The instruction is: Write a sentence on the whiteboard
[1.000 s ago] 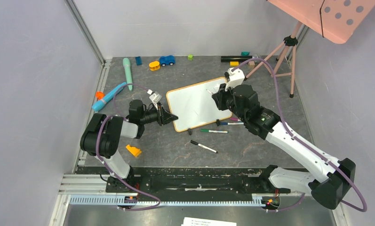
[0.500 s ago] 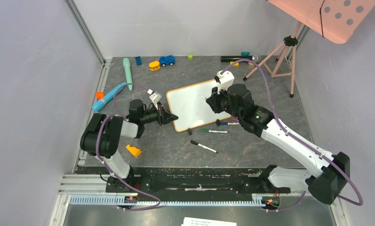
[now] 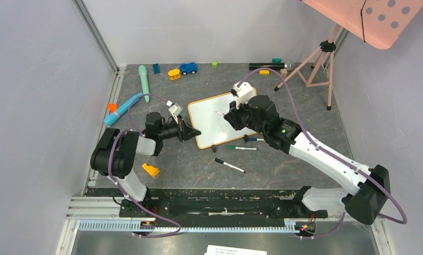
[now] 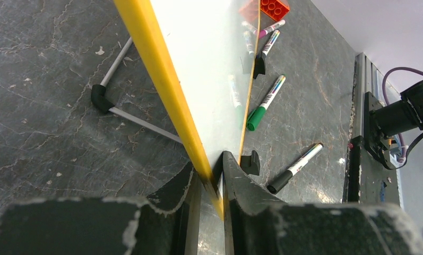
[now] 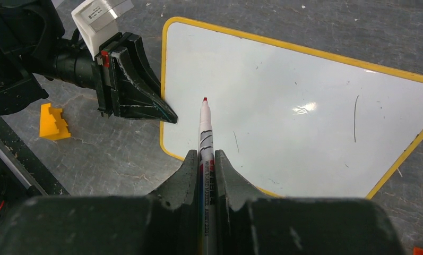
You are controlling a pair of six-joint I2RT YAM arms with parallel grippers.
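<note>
The whiteboard (image 3: 212, 125), white with a yellow-wood frame, lies tilted on the dark table. My left gripper (image 3: 194, 133) is shut on its near-left edge; the left wrist view has the frame (image 4: 156, 79) pinched between the jaws of the left gripper (image 4: 215, 171). My right gripper (image 5: 206, 155) is shut on a red-tipped marker (image 5: 205, 130), which points at the left part of the whiteboard (image 5: 304, 101). From above, the right gripper (image 3: 229, 113) hangs over the board's middle. I cannot tell whether the tip touches. The sentence is not in view; only faint thin strokes show on the board.
A green marker (image 3: 241, 147), a black marker (image 3: 230, 166) and a blue one (image 3: 259, 139) lie in front of the board. An orange block (image 3: 150, 170) sits near the left arm. Small toys line the back. A pink dotted panel on a tripod (image 3: 326, 50) stands at back right.
My right arm has carried the marker leftward from the board's right edge to over its middle. The left gripper has kept its hold and place.
</note>
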